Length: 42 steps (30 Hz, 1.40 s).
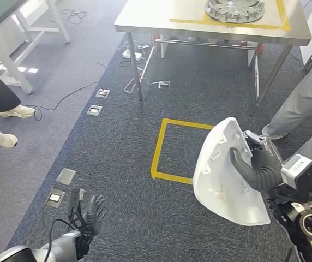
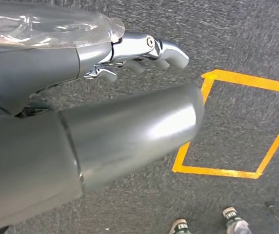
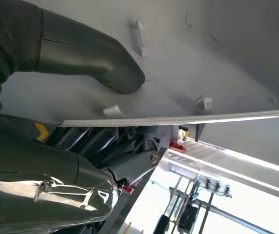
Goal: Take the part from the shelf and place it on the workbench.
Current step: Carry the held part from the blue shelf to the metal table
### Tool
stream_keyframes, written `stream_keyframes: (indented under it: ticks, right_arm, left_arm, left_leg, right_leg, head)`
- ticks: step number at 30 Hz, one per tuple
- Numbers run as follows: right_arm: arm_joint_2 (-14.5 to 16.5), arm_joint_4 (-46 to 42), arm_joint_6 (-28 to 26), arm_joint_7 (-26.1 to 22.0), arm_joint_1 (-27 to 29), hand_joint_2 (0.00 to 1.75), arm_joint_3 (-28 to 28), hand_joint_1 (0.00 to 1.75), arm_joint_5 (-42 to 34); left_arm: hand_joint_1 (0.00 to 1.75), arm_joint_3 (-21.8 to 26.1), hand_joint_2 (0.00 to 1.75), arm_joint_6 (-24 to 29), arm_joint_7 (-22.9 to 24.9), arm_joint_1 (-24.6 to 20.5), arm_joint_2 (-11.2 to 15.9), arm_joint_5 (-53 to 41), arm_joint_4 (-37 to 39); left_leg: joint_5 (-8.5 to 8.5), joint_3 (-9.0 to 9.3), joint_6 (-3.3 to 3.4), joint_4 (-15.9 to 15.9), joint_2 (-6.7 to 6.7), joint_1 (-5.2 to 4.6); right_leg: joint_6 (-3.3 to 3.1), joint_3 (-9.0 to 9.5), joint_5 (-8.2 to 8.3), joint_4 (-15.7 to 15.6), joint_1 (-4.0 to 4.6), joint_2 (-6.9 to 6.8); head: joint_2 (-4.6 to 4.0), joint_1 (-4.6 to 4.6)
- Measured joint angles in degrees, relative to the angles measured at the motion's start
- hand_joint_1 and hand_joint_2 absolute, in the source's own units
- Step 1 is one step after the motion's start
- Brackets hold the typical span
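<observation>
A white curved plastic part point(image 1: 224, 174) with small clips on its inner face hangs over the grey carpet at the lower right. My right hand point(image 1: 259, 166) grips it, thumb across the inner face and fingers behind the edge. Close up, the thumb point(image 3: 93, 58) presses on the part point(image 3: 211, 53). My left hand point(image 1: 89, 215) hangs low at the lower left, fingers apart and holding nothing; its fingers point(image 2: 149, 51) show over the carpet. The steel workbench point(image 1: 154, 21) stands ahead at the top, with a yellow-taped area.
A round metal part point(image 1: 234, 8) lies on the workbench. A yellow tape square point(image 1: 159, 147) marks the floor before it. Cables and floor sockets point(image 1: 94, 110) lie left. One person's legs point(image 1: 306, 106) stand at the right, another person's feet point(image 1: 16, 112) at the left.
</observation>
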Motion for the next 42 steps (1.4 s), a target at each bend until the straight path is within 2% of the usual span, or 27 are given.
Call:
stream_keyframes:
  ticks: [1,3,4,5,6,8,10,12,15,17,19,20,21,23,24,25,26,29,31,32,34,35,36,37,39,40,42]
  right_arm:
    - [0.0,0.0,0.0,0.0,0.0,1.75,0.0,1.75,0.0]
    - [0.0,0.0,0.2,-0.1,0.0,1.75,0.0,1.75,0.0]
    - [0.0,0.1,0.2,-0.1,0.1,1.75,0.0,1.75,0.0]
    - [0.0,0.1,0.2,-0.1,0.1,1.75,0.0,1.75,0.0]
    - [0.0,0.2,0.2,-0.1,0.1,1.75,0.0,1.75,0.0]
    - [0.0,0.3,0.2,-0.1,0.1,1.75,0.0,1.75,-0.1]
    - [0.0,0.3,0.2,-0.1,0.1,1.75,0.0,1.75,-0.1]
    - [0.0,0.4,0.2,-0.2,0.1,1.75,0.0,1.75,-0.2]
    - [0.0,0.5,0.2,-0.4,0.1,1.75,-0.1,1.75,-0.3]
    - [0.0,0.5,0.2,-0.5,0.1,1.75,-0.1,1.75,-0.3]
    - [0.0,0.6,0.2,-0.6,0.3,1.75,-0.1,1.75,-0.4]
    - [0.0,0.6,0.1,-0.6,0.5,1.75,-0.1,1.75,-0.4]
    - [0.0,0.7,0.1,-0.6,0.6,1.75,-0.1,1.75,-0.4]
    - [0.0,0.8,0.1,-0.6,0.7,1.75,-0.2,1.75,-0.4]
    - [0.0,0.8,0.2,-0.7,0.7,1.75,-0.2,1.75,-0.4]
    - [0.0,0.8,0.2,-0.7,0.7,1.75,-0.2,1.75,-0.4]
    - [0.0,0.9,0.2,-0.8,0.7,1.75,-0.2,1.75,-0.4]
    - [0.1,0.8,0.4,-0.9,0.7,1.75,-0.2,1.75,-0.4]
    - [0.1,0.8,0.4,-0.9,0.7,1.75,-0.3,1.75,-0.4]
    - [0.1,0.8,0.4,-0.9,0.7,1.75,-0.3,1.75,-0.4]
    - [0.1,0.8,0.5,-0.9,0.8,1.75,-0.3,1.75,-0.3]
    - [0.1,0.8,0.5,-0.9,0.9,1.75,-0.3,1.75,-0.3]
    - [0.1,0.8,0.5,-0.8,0.9,1.75,-0.3,1.75,-0.3]
    - [0.1,0.8,0.5,-0.8,1.0,1.75,-0.3,1.75,-0.3]
    - [0.1,0.8,0.5,-0.8,1.0,1.75,-0.3,1.75,-0.3]
    - [0.1,0.8,0.5,-0.8,1.0,1.75,-0.3,1.75,-0.3]
    - [0.1,0.6,0.4,-0.7,0.9,1.75,-0.4,1.75,-0.3]
  left_arm:
    - [0.0,0.0,0.0,0.0,0.0,-0.1,0.0,0.0,0.0]
    - [0.0,0.0,0.0,0.0,0.1,-0.2,0.0,0.0,0.0]
    - [0.0,0.0,0.0,0.0,0.1,-0.1,0.0,0.0,0.0]
    - [0.0,0.0,0.0,0.0,0.1,0.0,0.0,0.0,0.0]
    - [0.0,0.0,0.0,0.0,0.1,0.1,-0.1,0.0,0.0]
    - [0.0,0.0,0.0,0.0,0.1,0.0,0.0,0.0,0.0]
    - [0.0,0.0,0.0,0.0,0.1,-0.1,0.1,0.0,0.0]
    - [0.0,0.0,0.0,0.0,0.1,-0.3,0.1,0.0,0.0]
    - [0.0,0.0,0.0,0.1,0.2,-0.3,0.1,0.0,0.0]
    - [0.0,0.0,0.0,0.2,0.2,-0.3,0.0,0.0,0.0]
    - [0.0,0.0,0.0,0.2,0.2,-0.3,0.0,0.0,0.0]
    - [0.0,0.0,0.0,0.2,0.2,-0.3,0.0,0.0,0.0]
    - [0.0,0.0,0.0,0.2,0.2,-0.2,-0.1,0.0,0.0]
    - [0.0,0.0,0.0,0.3,0.2,-0.2,-0.1,0.0,0.0]
    - [0.0,0.0,0.0,0.3,0.2,-0.2,-0.2,0.0,0.0]
    - [0.0,0.0,0.0,0.3,0.1,-0.2,-0.3,0.0,0.0]
    - [0.0,0.0,0.0,0.3,0.1,-0.2,-0.3,0.0,0.0]
    - [0.0,0.0,0.0,0.3,0.0,-0.2,-0.3,0.0,0.0]
    - [0.0,0.0,0.0,0.3,0.0,-0.2,-0.3,0.1,0.0]
    - [0.0,0.0,0.0,0.3,0.0,-0.1,-0.3,0.1,0.0]
    - [0.0,0.0,0.0,0.3,-0.1,0.1,-0.3,0.1,0.0]
    - [0.0,0.0,0.0,0.3,-0.1,0.2,-0.3,0.2,0.0]
    - [0.0,0.0,0.0,0.3,-0.1,0.3,-0.3,0.2,0.0]
    - [0.0,0.0,0.0,0.3,-0.1,0.4,-0.3,0.2,0.0]
    - [0.0,0.0,0.0,0.3,-0.1,0.4,-0.3,0.2,0.0]
    - [0.0,0.0,0.0,0.3,-0.1,0.3,-0.3,0.2,0.0]
    - [0.0,0.0,0.0,0.3,-0.1,0.3,-0.3,0.2,0.0]
  left_leg:
    - [-1.34,-1.64,-0.11,3.2,0.75,-0.04]
    - [-4.38,-6.82,-0.11,12.0,1.65,-0.15]
    - [-5.12,-9.2,-0.02,15.6,1.76,-0.18]
    - [-4.71,-10.5,0.14,16.9,1.8,-0.22]
    - [-3.15,-10.45,0.39,15.7,1.8,-0.28]
    - [1.8,-7.16,1.09,7.6,2.02,-0.54]
    - [4.34,-3.83,1.61,0.4,2.42,-1.01]
    - [3.98,-2.95,1.87,-1.4,2.44,-1.4]
    - [3.7,-1.95,2.58,-2.2,2.07,-1.13]
    - [3.34,-1.03,3.18,-2.5,2.02,-1.01]
    - [2.79,-0.44,3.53,-2.5,1.91,-1.08]
    - [2.48,-0.09,3.57,-2.5,1.79,-1.11]
    - [2.15,0.33,3.53,-2.4,1.62,-1.12]
    - [1.3,1.44,3.32,-2.3,1.27,-1.11]
    - [0.87,1.86,3.12,-2.2,1.13,-1.21]
    - [0.52,2.04,2.89,-2.1,1.05,-1.29]
    - [0.33,2.01,2.65,-2.0,1.02,-1.35]
    - [-0.09,1.91,1.82,-1.9,1.07,-1.35]
    - [-1.45,0.66,1.25,1.1,1.44,-1.31]
    - [-2.7,-1.22,1.03,4.6,1.64,-1.2]
    - [-5.04,-6.66,0.69,13.1,1.8,-1.05]
    - [-5.09,-8.9,0.59,15.8,1.82,-0.94]
    - [-3.93,-10.06,0.55,16.2,1.84,-0.83]
    - [-1.62,-9.93,0.57,14.1,1.89,-0.72]
    - [3.72,-7.01,0.7,5.9,2.14,-0.64]
    - [5.01,-5.39,0.88,2.2,2.21,-0.75]
    - [4.68,-3.68,1.5,-1.0,2.23,-1.05]
  right_leg:
    - [-0.4,0.22,-0.1,-0.1,0.03,-0.21]
    - [-0.89,0.42,-0.4,-0.1,0.33,-0.59]
    - [-1.06,0.54,-0.55,-0.1,0.49,-0.74]
    - [-1.16,0.72,-0.72,-0.1,0.62,-0.84]
    - [-1.21,0.99,-0.93,-0.1,0.72,-0.91]
    - [-1.1,1.71,-1.48,-0.1,0.82,-1.02]
    - [-0.71,2.09,-2.04,-0.1,1.05,-1.06]
    - [-0.2,2.19,-2.4,-0.3,1.13,-1.13]
    - [0.63,1.98,-3.62,0.8,0.93,-1.26]
    - [1.06,-1.08,-6.32,7.1,0.88,-1.17]
    - [1.39,-5.91,-8.78,15.4,0.85,-1.13]
    - [1.49,-7.51,-8.65,17.5,0.82,-1.13]
    - [1.53,-7.93,-7.28,17.1,0.79,-1.13]
    - [1.32,-5.57,-1.86,9.7,0.78,-1.11]
    - [1.11,-3.87,0.16,5.8,0.84,-1.03]
    - [0.83,-2.36,1.25,2.4,0.89,-0.95]
    - [0.52,-1.55,1.32,0.8,0.99,-0.85]
    - [-0.47,-0.61,0.51,-0.2,1.02,-0.74]
    - [-1.09,0.35,0.2,-0.8,0.8,-0.84]
    - [-1.33,0.8,-0.04,-0.9,0.77,-0.9]
    - [-1.59,1.55,-0.75,-1.0,0.78,-0.99]
    - [-1.57,1.99,-1.17,-1.0,0.78,-0.98]
    - [-1.49,2.53,-1.65,-1.0,0.77,-0.97]
    - [-1.37,3.21,-2.18,-1.0,0.75,-0.95]
    - [-0.96,4.51,-3.43,-1.0,0.73,-0.97]
    - [-0.65,4.93,-4.09,-1.1,0.77,-0.95]
    - [0.04,5.63,-4.92,-1.4,0.9,-0.94]
  head:
    - [0.0,-0.23]
    - [0.0,-0.64]
    - [0.0,-0.75]
    - [0.0,-0.81]
    - [0.0,-0.86]
    - [0.0,-0.96]
    - [0.0,-0.95]
    - [0.0,-0.83]
    - [0.0,-0.64]
    - [0.0,-0.23]
    - [0.0,0.09]
    - [0.0,0.15]
    - [0.0,0.2]
    - [0.0,0.34]
    - [0.0,0.45]
    - [0.0,0.56]
    - [0.0,0.58]
    - [0.0,0.38]
    - [0.0,0.27]
    - [0.0,0.19]
    - [0.0,-0.01]
    - [0.0,-0.1]
    - [0.0,-0.17]
    - [0.0,-0.24]
    - [0.0,-0.31]
    - [0.0,-0.3]
    - [0.0,-0.21]
